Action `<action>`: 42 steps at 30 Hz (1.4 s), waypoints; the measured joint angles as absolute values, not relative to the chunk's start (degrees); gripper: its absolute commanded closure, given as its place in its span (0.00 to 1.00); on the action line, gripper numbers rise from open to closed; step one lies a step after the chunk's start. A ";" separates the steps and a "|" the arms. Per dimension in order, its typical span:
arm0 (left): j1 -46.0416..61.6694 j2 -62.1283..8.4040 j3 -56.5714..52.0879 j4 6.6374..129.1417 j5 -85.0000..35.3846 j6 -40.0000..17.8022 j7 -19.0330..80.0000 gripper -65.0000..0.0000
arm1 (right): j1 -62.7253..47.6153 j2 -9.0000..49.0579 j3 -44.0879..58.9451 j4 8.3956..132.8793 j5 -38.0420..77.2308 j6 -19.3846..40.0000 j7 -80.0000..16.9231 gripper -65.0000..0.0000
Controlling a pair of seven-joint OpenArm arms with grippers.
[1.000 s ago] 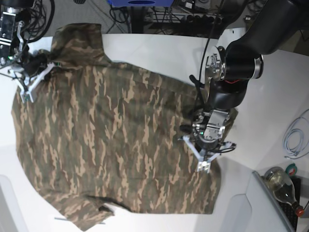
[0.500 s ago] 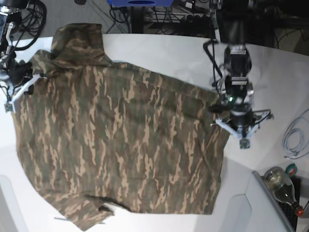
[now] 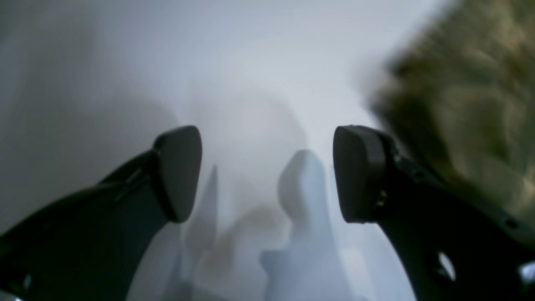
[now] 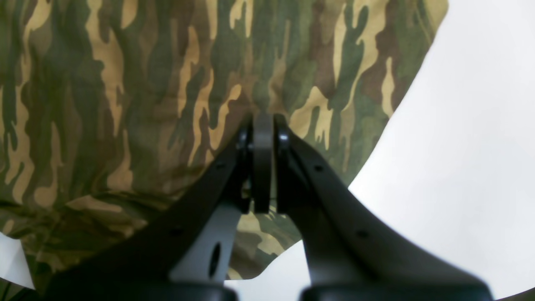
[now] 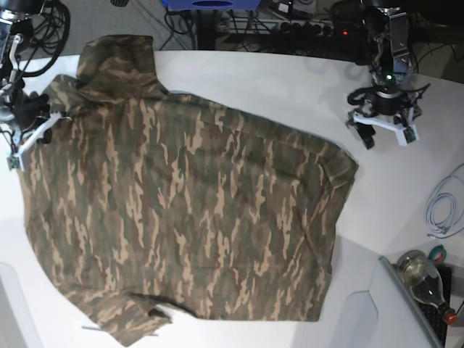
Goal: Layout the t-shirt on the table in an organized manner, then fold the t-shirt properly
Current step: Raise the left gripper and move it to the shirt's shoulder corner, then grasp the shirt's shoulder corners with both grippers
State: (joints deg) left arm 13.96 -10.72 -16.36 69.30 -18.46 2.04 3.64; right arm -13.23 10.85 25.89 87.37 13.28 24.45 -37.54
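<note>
left tool [image 5: 383,135] (jaws apart) over table [image 5: 254,80], beside t-shirt [image 5: 181,210].

**Clutter around my workspace**

Behind my bench I see dark floor strewn with black cables [image 5: 181,25], and a blue bin [image 5: 210,3] at the far edge. Off to one side lies a coiled white cord [image 5: 442,210], with a glass bottle [image 5: 424,279] near the corner.

1 t-shirt [image 5: 181,210], 1 table [image 5: 275,87], 2 tools, 1 bottle [image 5: 428,279].
</note>
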 measured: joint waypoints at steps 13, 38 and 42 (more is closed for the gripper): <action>13.23 -11.18 -15.66 68.47 -30.96 -14.17 -3.81 0.38 | -13.23 10.72 25.87 87.26 13.28 24.45 -37.56 0.98; 7.75 -12.60 -9.43 59.70 -31.16 -13.96 -4.05 1.00 | -13.23 10.72 26.04 87.22 13.13 24.45 -37.54 0.98; 12.99 -12.58 -9.61 65.28 -31.14 -13.74 -4.01 1.00 | -14.20 7.70 31.03 91.66 13.72 24.49 -37.54 0.96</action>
State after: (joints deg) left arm 12.99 -12.58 -9.61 65.28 -31.14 -13.74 -4.01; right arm -14.20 7.70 31.03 91.66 13.72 24.49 -37.54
